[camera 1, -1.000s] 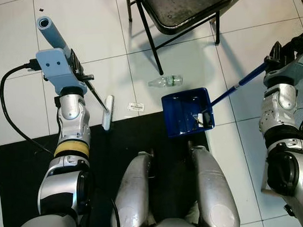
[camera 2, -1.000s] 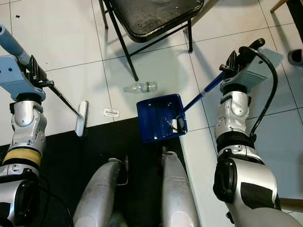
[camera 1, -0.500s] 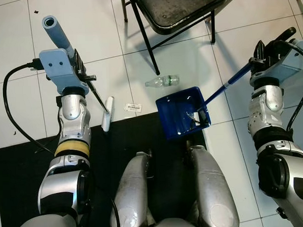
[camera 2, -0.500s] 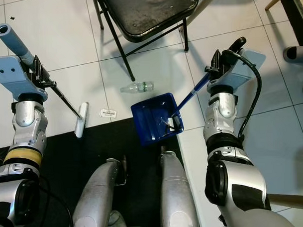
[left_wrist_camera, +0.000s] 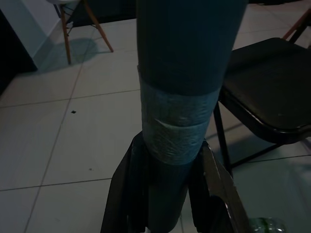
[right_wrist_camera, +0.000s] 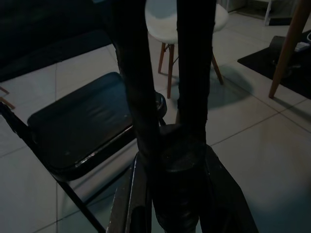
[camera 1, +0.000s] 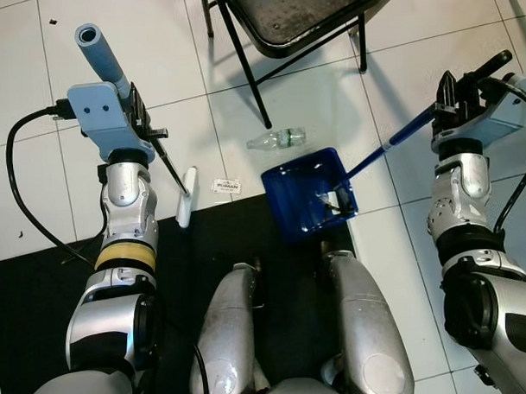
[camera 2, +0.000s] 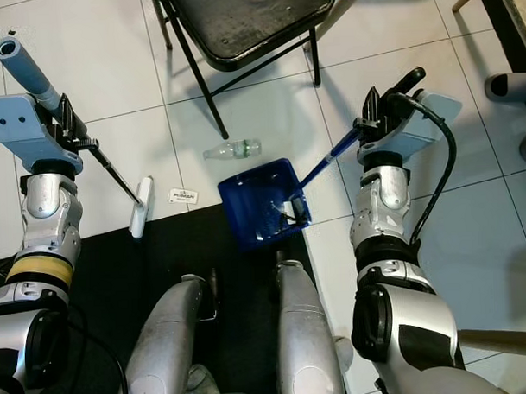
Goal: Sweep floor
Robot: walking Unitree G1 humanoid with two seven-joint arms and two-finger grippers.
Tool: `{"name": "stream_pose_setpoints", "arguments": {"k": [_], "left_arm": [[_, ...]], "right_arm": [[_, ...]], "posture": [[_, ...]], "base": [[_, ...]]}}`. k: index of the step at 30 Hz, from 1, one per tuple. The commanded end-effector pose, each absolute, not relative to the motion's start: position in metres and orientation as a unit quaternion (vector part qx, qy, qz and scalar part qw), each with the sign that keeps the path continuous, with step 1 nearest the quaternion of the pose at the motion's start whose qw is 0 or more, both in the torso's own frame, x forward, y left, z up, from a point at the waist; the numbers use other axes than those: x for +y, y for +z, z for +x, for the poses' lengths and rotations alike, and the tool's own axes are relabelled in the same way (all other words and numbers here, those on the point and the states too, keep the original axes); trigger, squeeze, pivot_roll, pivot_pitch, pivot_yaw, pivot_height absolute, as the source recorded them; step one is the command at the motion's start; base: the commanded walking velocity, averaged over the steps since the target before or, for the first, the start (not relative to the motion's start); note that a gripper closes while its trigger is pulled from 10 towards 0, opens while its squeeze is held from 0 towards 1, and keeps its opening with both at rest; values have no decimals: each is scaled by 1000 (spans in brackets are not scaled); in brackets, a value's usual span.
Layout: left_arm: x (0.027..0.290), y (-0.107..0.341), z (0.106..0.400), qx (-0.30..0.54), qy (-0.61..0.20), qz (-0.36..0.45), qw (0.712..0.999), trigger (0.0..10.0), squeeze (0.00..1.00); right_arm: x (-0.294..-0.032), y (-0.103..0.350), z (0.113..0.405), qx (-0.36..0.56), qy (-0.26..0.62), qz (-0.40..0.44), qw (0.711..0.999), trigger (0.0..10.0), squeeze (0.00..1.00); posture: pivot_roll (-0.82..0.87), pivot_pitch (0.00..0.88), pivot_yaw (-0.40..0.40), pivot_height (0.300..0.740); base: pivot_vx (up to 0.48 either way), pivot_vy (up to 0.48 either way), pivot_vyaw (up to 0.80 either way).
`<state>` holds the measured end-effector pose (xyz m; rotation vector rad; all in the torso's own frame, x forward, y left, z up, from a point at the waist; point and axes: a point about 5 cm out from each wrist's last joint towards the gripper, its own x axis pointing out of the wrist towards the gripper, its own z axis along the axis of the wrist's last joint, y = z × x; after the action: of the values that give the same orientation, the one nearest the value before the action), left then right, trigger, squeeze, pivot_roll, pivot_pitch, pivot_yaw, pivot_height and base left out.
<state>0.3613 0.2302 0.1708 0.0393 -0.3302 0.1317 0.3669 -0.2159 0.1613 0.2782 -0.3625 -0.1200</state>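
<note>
Two tools grip handles: the left tool (camera 1: 141, 123) pinches a grey-handled broom (camera 1: 171, 170) slanting down to its white head, the right tool (camera 2: 370, 124) a blue long-handled dustpan (camera 2: 263, 203) angled leftward, near a clear plastic bottle (camera 1: 276, 139).

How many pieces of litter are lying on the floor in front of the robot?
2. A plastic bottle lies on the white tiles just beyond the blue dustpan. A small paper label lies between the brush and the dustpan. More may be hidden behind the pan.
</note>
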Motion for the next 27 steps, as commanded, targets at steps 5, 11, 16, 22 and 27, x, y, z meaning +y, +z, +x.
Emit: {"name": "stream_pose_setpoints", "arguments": {"k": [5, 11, 16, 22, 27], "left_arm": [[234, 137, 356, -79, 56, -31, 995, 10000, 0], [235, 120, 353, -31, 73, -33, 996, 10000, 0], [244, 116, 348, -26, 104, -40, 993, 10000, 0], [252, 121, 347, -40, 135, -54, 989, 10000, 0], [250, 123, 348, -47, 141, -60, 987, 10000, 0]], "right_arm": [[-218, 130, 363, -100, -83, 220, 967, 10000, 0], [-241, 116, 354, -69, -123, 228, 963, 10000, 0], [-258, 116, 349, -66, -140, 219, 963, 10000, 0], [-271, 130, 351, -77, -145, 218, 962, 10000, 0], [-277, 138, 354, -80, -143, 213, 963, 10000, 0]], "posture": [[39, 427, 28, 740], [10, 302, 24, 740], [-13, 220, 32, 740], [-31, 171, 35, 740], [-35, 158, 29, 740]], "base": [[0, 0, 0], [0, 0, 0], [0, 0, 0], [0, 0, 0], [0, 0, 0]]}}
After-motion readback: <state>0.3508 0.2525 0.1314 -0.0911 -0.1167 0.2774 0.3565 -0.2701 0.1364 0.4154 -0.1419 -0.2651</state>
